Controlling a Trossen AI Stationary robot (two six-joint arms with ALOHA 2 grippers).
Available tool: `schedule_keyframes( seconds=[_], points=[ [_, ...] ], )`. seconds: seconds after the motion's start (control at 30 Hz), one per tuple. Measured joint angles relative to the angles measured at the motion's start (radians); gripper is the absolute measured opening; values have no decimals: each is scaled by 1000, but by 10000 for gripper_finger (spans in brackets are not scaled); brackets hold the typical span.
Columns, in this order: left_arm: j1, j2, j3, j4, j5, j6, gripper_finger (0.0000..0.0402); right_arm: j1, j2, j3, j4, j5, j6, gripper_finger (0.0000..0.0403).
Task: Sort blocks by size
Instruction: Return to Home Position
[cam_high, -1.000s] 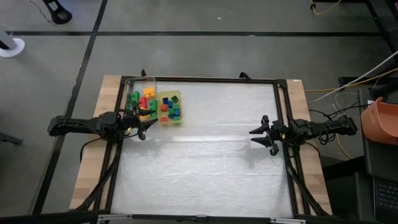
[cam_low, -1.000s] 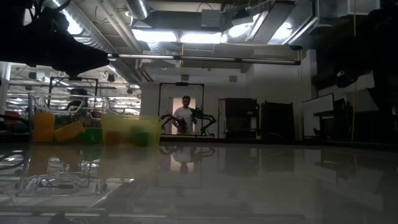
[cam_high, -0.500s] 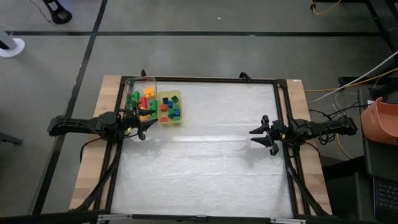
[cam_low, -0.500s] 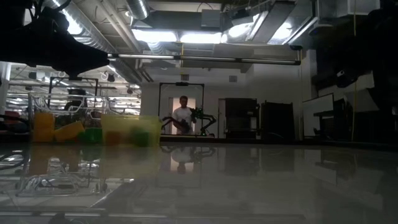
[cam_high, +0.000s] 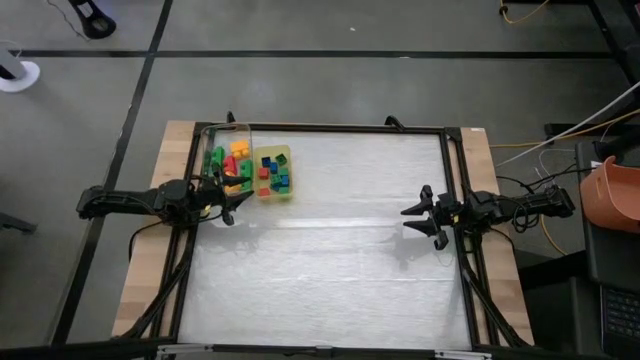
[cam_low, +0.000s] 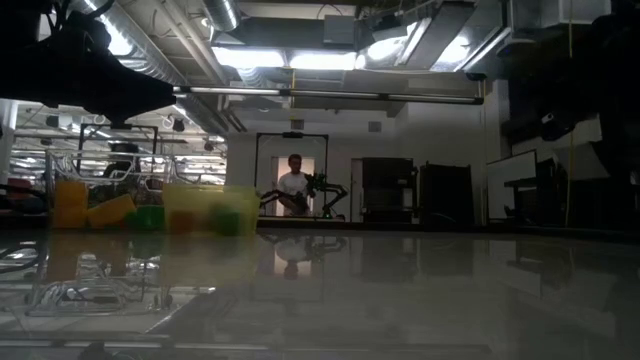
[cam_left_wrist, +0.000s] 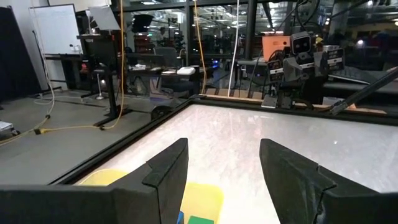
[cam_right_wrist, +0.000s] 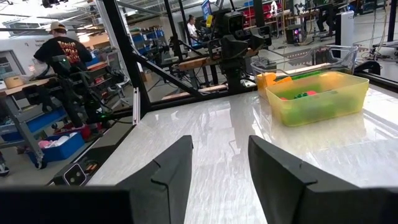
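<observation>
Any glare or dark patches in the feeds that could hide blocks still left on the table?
High view: even light, one pale glare band across the table, soft shadow beside the right gripper. Low view: dim, backlit by ceiling lights, tabletop mirroring the room. Wrist views: glossy sheen, but the yellow tray and its blocks read clearly only in the right one.

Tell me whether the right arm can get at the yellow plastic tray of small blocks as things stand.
Perhaps, at full stretch: only bare white tabletop lies between the open right tool and the rectangular yellow plastic tray, but it sits far across, by the left tool.
</observation>
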Motion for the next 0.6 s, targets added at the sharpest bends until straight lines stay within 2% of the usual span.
schedule_keyframes(
  seconds=[0.6],
  points=[
    [0,0,0,0,0,2,187,0,0,0,2,0,0,156]
  ],
)
